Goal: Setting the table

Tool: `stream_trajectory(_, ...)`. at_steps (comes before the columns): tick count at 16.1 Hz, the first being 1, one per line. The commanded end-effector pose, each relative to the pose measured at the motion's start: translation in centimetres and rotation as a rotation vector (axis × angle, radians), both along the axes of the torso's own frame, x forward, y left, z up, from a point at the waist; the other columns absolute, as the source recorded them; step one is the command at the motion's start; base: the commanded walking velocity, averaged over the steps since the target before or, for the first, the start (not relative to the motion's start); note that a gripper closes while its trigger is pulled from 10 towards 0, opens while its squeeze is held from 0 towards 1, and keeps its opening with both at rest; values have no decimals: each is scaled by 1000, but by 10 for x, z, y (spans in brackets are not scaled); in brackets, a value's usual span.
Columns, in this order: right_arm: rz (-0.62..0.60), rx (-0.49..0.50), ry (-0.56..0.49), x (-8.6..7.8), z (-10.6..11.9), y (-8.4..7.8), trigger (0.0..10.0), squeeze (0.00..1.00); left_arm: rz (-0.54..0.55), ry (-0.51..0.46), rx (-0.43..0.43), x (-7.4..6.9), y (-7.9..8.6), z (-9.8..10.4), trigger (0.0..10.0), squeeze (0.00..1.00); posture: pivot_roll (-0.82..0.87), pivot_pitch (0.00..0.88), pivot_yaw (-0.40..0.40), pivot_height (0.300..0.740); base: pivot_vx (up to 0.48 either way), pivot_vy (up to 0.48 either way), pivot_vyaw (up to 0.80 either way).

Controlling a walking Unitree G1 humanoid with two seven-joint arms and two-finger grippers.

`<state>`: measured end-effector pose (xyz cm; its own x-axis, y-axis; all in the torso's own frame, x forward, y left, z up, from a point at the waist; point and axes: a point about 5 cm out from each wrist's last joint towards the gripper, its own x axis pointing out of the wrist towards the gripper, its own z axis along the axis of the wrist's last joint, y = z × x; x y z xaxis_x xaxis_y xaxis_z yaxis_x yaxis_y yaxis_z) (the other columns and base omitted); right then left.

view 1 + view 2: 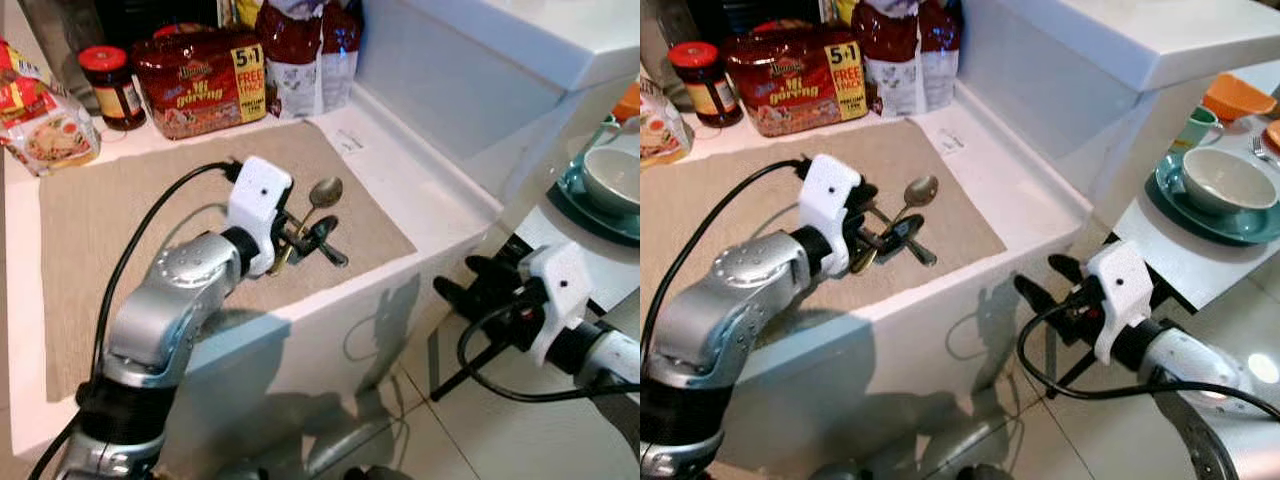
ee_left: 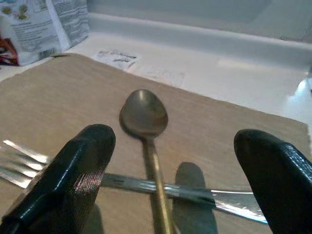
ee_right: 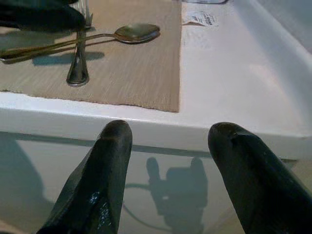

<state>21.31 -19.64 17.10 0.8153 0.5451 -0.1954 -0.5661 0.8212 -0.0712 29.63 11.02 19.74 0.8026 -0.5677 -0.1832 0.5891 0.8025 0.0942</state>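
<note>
A brass-coloured spoon lies across a silver fork on a beige placemat that covers a white counter. My left gripper hovers low over the pair. It is open, with one black finger on each side of the spoon's handle and nothing held. My right gripper is open and empty. It hangs off the counter's front edge and points at the counter's white side. In the right wrist view the spoon and the fork's handle lie on the mat beyond that edge.
A noodle multipack, a jar and food bags line the back of the counter. To the right, a lower table holds a white bowl on a teal plate, a green mug and an orange bowl. Tiled floor lies below.
</note>
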Motion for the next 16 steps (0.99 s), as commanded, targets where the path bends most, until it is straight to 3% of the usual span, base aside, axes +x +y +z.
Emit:
stream_trajectory(1,-10,-2,-21,-3,5,-3,10000,0,-26,22,10,1,-6,-2,10000,0,48,43,-38,740,0,0,0)
stream_trajectory(9,-33,-17,-23,-7,7,-8,10000,0,-81,80,-32,-1,-20,-7,10000,0,16,36,-23,740,0,0,0)
stream_trajectory(16,8,-22,-7,-9,10,-6,10000,0,26,165,6,6,-15,-23,10000,0,7,36,-20,740,0,0,0)
